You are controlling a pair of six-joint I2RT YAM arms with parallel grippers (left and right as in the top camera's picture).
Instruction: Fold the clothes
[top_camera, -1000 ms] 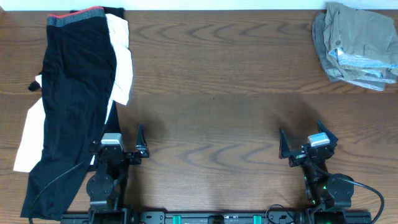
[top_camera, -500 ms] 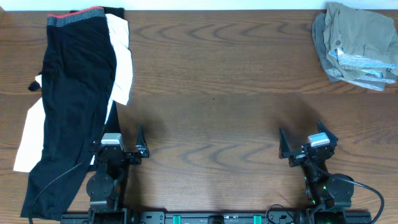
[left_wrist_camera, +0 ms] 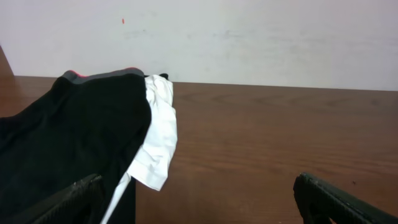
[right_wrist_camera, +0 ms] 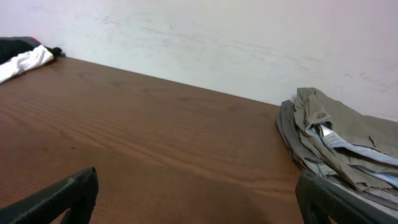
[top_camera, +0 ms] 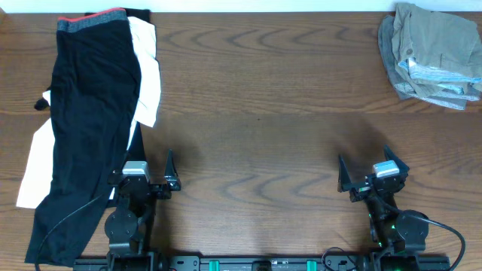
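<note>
Overhead, black pants (top_camera: 86, 120) are seen spread lengthwise down the left side of the table (top_camera: 263, 90), with the grey, red-edged waistband (top_camera: 94, 19) laid at the far edge. A white cloth (top_camera: 147, 75) is partly covered by the pants, and its edges are exposed on both sides. The left gripper (top_camera: 143, 175) is held raised at the near edge, just beside the lower leg of the pants; its fingers are spread wide and nothing is gripped between them. The right gripper (top_camera: 367, 175) is held raised at the near edge, right of centre, its fingers likewise spread wide with nothing held. A khaki pile (top_camera: 433, 56) is set folded at the far right corner, well apart from both grippers; in the right wrist view it is seen at the right, below a pale wall (right_wrist_camera: 217, 37)
</note>
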